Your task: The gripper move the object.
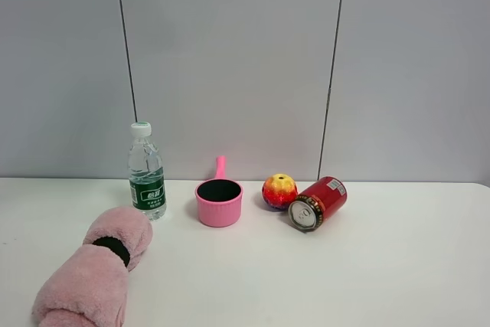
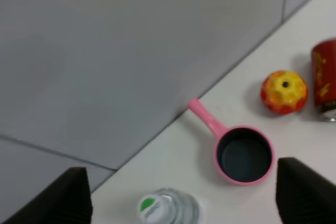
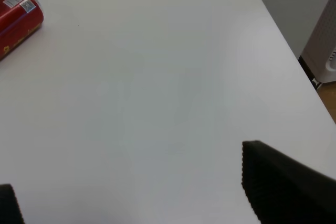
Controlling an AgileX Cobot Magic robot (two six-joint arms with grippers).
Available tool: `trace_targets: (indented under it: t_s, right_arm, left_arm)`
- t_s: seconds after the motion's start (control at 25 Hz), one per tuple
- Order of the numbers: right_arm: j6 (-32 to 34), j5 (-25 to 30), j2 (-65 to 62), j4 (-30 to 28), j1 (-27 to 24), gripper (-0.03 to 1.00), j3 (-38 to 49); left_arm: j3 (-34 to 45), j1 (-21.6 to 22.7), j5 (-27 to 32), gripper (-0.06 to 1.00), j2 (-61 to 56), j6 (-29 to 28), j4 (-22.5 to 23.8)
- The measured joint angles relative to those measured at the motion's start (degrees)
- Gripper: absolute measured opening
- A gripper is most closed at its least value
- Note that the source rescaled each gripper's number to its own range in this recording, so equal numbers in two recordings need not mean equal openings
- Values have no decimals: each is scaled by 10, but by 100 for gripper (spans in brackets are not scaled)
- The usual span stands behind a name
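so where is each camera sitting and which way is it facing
Exterior high: in front of the table, facing the wall; sees water bottle, pink cup, ball, red can, pink plush; a dark bit of arm shows at the top edge.
Left wrist: high above, looking down at the cup, ball and bottle cap; both fingertips show, apart.
Right wrist: over bare table; fingertips show, apart.
All three share the can.

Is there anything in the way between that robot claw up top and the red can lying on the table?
Nothing visible blocks it. The left gripper hangs high with open jaws and open air beneath it. The red can lies on its side on the table, with the red-yellow ball close beside it, toward the pink cup, so a grasp from that side looks crowded.
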Motion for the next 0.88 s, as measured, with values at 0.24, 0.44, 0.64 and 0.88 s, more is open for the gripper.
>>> trace_targets:
  t_s: [0.24, 0.44, 0.64, 0.88]
  right_arm:
    - [0, 0, 0, 0, 0, 100, 0]
    - [0, 0, 0, 0, 0, 100, 0]
    - [0, 0, 0, 0, 0, 100, 0]
    - [0, 0, 0, 0, 0, 100, 0]
  left_arm:
    - [62, 41, -1, 37, -139, -15, 20]
    - [175, 131, -1, 37, -284, -37, 23]
    - [347, 253, -1, 37, -444, -57, 29]
    - [526, 308, 1, 37, -641, -114, -1]
